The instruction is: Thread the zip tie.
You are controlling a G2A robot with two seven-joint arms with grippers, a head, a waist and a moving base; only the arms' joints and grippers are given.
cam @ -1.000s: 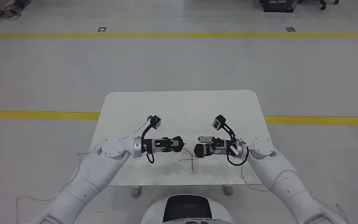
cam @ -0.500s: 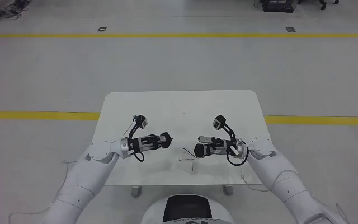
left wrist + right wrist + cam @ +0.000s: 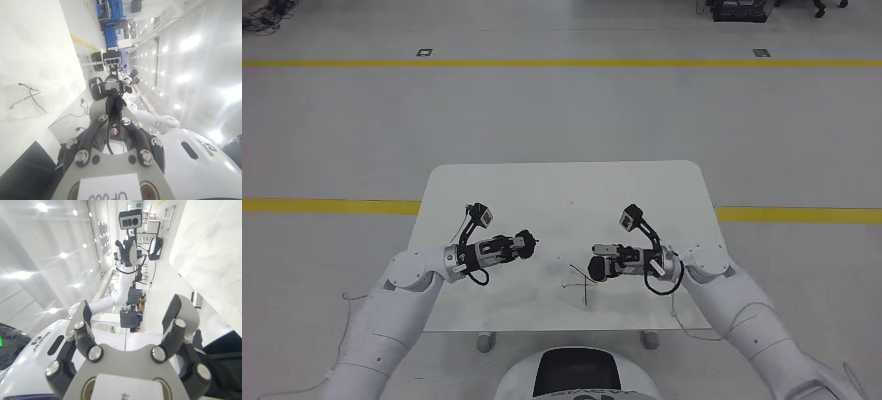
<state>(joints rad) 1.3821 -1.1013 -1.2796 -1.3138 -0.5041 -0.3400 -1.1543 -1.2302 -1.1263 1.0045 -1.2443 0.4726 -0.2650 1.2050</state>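
Three thin black zip ties (image 3: 582,282) lie crossed on the white table (image 3: 492,190), between my two grippers. In the left wrist view they (image 3: 30,94) rest on a clear sheet (image 3: 11,115). My left gripper (image 3: 528,241) hovers left of them, fingers shut (image 3: 113,102), and a thin black strand (image 3: 108,130), seemingly a zip tie, runs back between the fingers. My right gripper (image 3: 594,268) hovers just right of the crossed ties, open, with nothing between its pads (image 3: 130,311).
The table's near edge (image 3: 562,328) lies close behind the crossed ties. A yellow floor line (image 3: 332,206) runs past the table on both sides. Bare table top stretches toward the far edge (image 3: 562,166).
My left gripper has drawn back to the left, away from the right gripper and the crossed ties. The right arm has stayed put.
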